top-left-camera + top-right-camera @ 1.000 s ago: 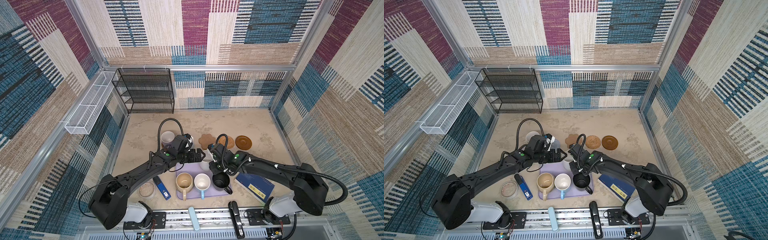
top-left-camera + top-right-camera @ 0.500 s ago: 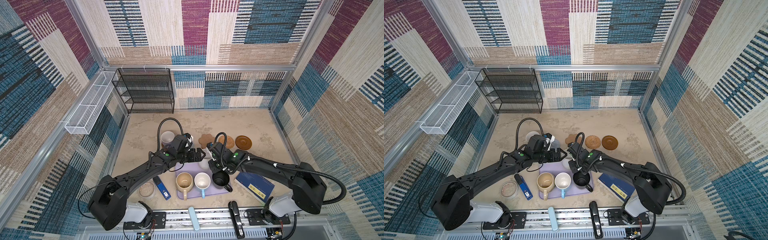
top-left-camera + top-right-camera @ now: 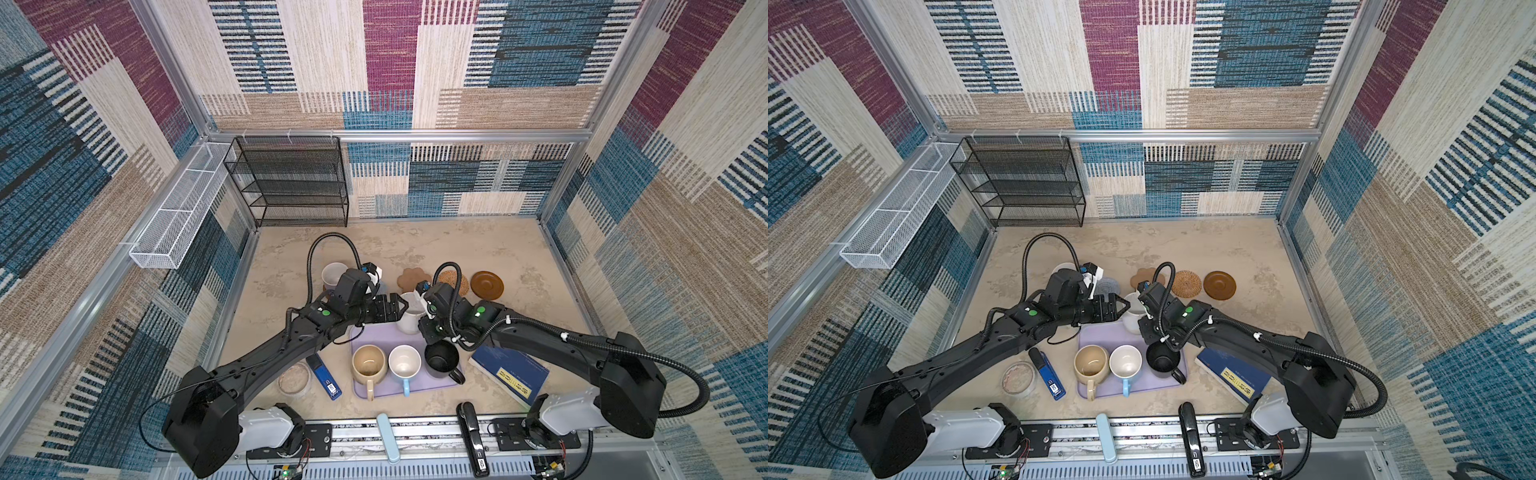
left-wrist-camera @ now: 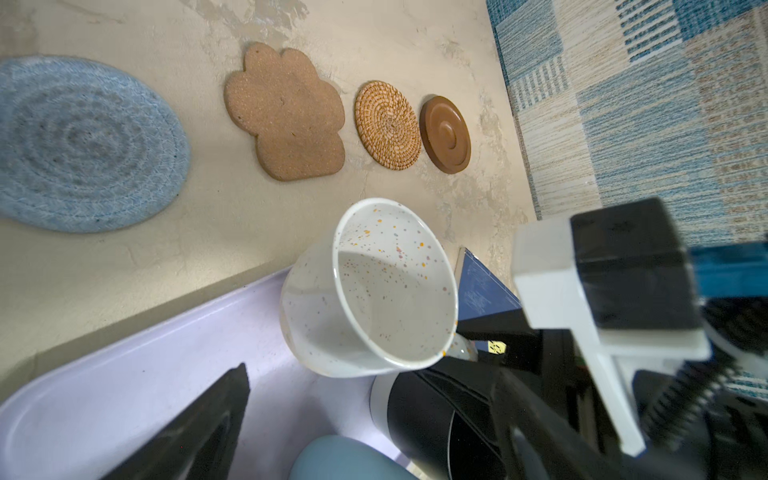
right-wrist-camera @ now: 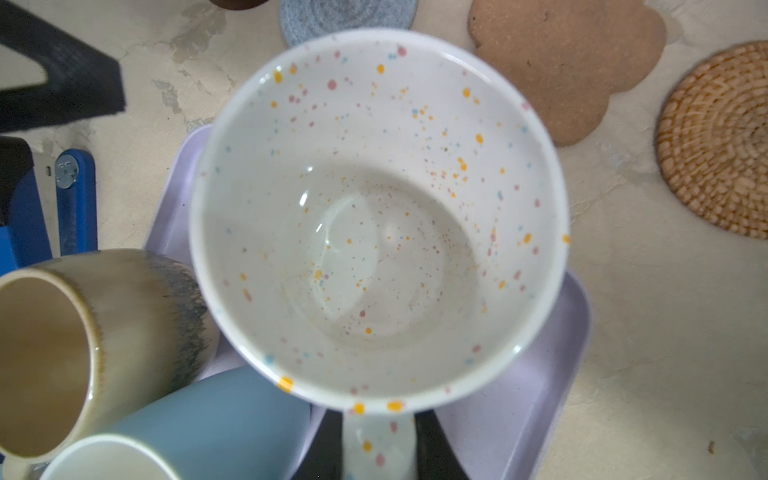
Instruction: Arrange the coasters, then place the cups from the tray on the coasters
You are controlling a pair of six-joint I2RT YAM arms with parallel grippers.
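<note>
My right gripper point(image 5: 378, 451) is shut on the handle of the white speckled cup point(image 5: 378, 216) point(image 3: 409, 318), which leans over the far rim of the lavender tray point(image 3: 374, 338). My left gripper point(image 3: 398, 309) point(image 4: 353, 419) stands open just left of that cup, holding nothing. On the tray stand the beige cup point(image 3: 368, 365), the light blue cup point(image 3: 404, 362) and the black cup point(image 3: 441, 358). The lavender cup point(image 3: 334, 274) sits at the far left. The pale blue coaster point(image 4: 83, 145), flower coaster point(image 4: 286, 116), rattan coaster point(image 4: 388, 124) and a brown coaster point(image 4: 444, 135) lie in a row.
A dark blue book point(image 3: 509, 372) lies right of the tray. A clear dish point(image 3: 294, 378) and a blue stapler-like object point(image 3: 326, 376) lie to its left. A black wire rack point(image 3: 291, 183) stands at the back wall, and a white wire basket point(image 3: 178, 212) hangs on the left wall.
My right gripper's jaws have closed on the white cup's handle, and the cup has shifted slightly toward the far side. The left arm has risen slightly.
</note>
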